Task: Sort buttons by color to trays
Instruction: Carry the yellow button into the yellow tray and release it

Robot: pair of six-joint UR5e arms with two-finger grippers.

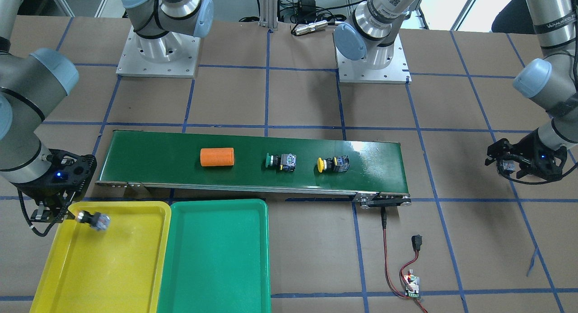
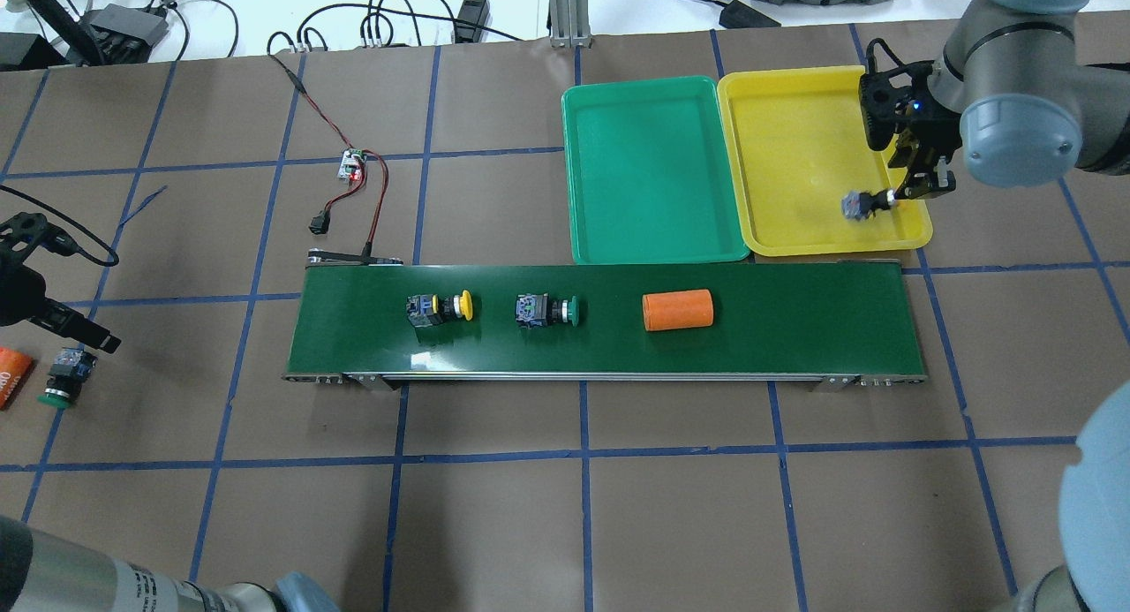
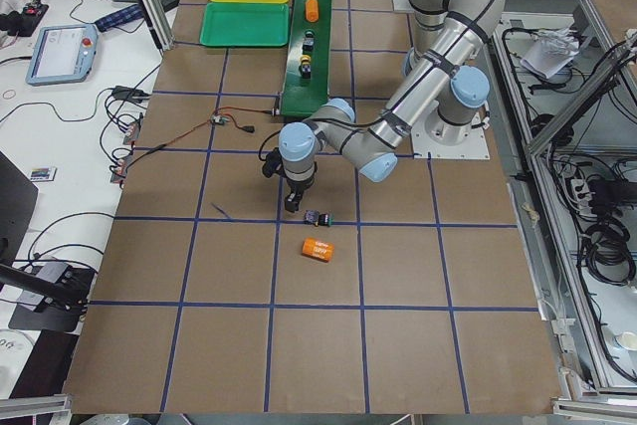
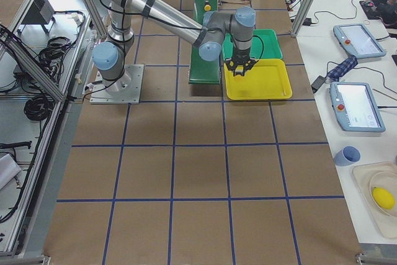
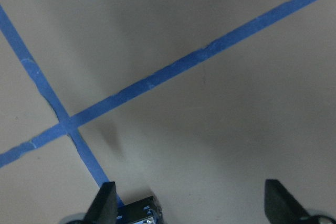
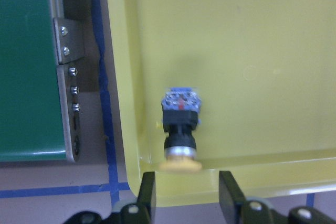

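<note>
buttons, four. yellow button point(image 6: 180, 129): in mid-air, falling into the yellow tray point(image 2: 794, 109), by the wall nearest the belt point(image 2: 794, 329), cap toward the right claw point(image 6: 186, 195); blurred in the wide views. right claw: over that tray corner, fingers apart, wider than the cap, not gripping it. second yellow button point(image 2: 441, 309) and green button point(image 2: 547, 311): on their sides on the belt, well apart, caps toward the robot's right; an orange cylinder point(image 2: 678, 311) lies further along. second green button point(image 2: 64, 375): on the tabletop point(image 2: 618, 506) at the robot's far left, just beside the left claw point(image 5: 191, 205). left claw: low over the tabletop, fingers spread, holding nothing. green tray point(image 2: 653, 153): touching the yellow tray, beside the belt.
</note>
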